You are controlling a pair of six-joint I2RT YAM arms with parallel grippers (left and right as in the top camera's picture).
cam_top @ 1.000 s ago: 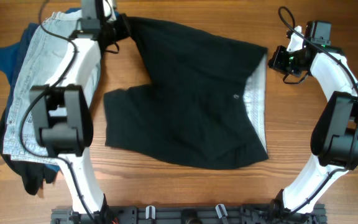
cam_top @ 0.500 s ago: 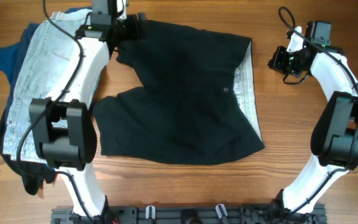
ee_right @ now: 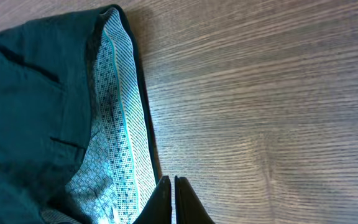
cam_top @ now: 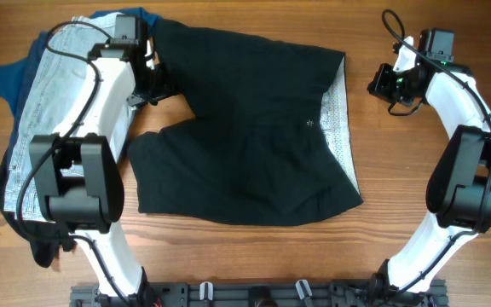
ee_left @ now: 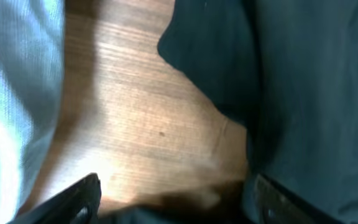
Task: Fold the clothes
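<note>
Large black shorts lie spread flat on the table's middle, with the pale patterned waistband lining turned out along their right edge. My left gripper stands open over bare wood by the shorts' upper left leg, holding nothing. In the left wrist view its fingers straddle wood, with black shorts to the right and denim to the left. My right gripper is shut and empty, just right of the waistband. The right wrist view shows that gripper beside the lining.
A pile of clothes sits at the left edge: light-blue denim shorts on top, a blue top under them, and a dark garment hanging out near the front. The arms' mounting rail runs along the front edge.
My left gripper let go of the shorts' upper left leg, opened, and drew back toward the front left. The shorts slid left and settled flatter. The right arm has not moved.
</note>
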